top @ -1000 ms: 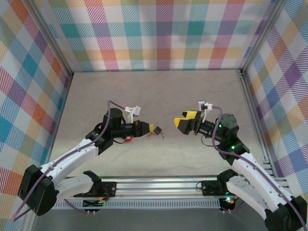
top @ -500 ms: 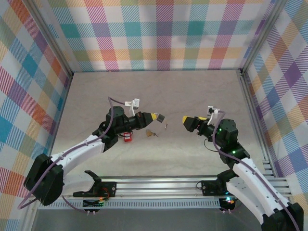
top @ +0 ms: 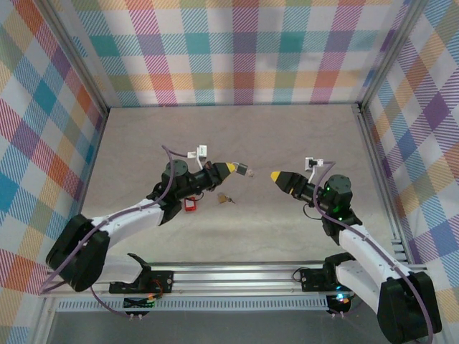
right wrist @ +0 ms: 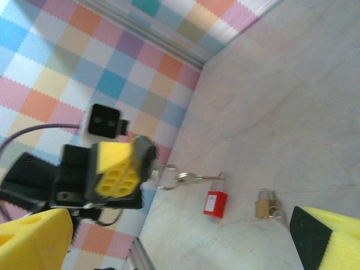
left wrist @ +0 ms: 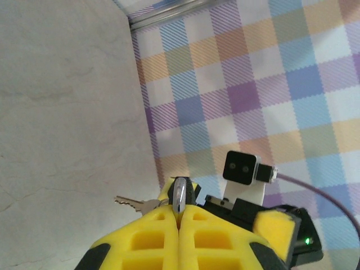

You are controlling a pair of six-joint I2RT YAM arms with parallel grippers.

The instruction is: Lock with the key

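**Left gripper pinches the black padlock in mid-air; right gripper gapes opposite it**

From above, the left gripper sits just left of centre with its fingers pressed together on the black padlock's shackle, facing the right gripper across a small gap. Below them, the red padlock and brass padlock lie apart on the table. In the left wrist view, at bottom centre, the yellow fingers clamp the black padlock's shackle and the key pokes left. In the right wrist view, the fingers are spread to the bottom corners. Between them hang the left gripper and the key, with the red padlock and brass padlock lower right.
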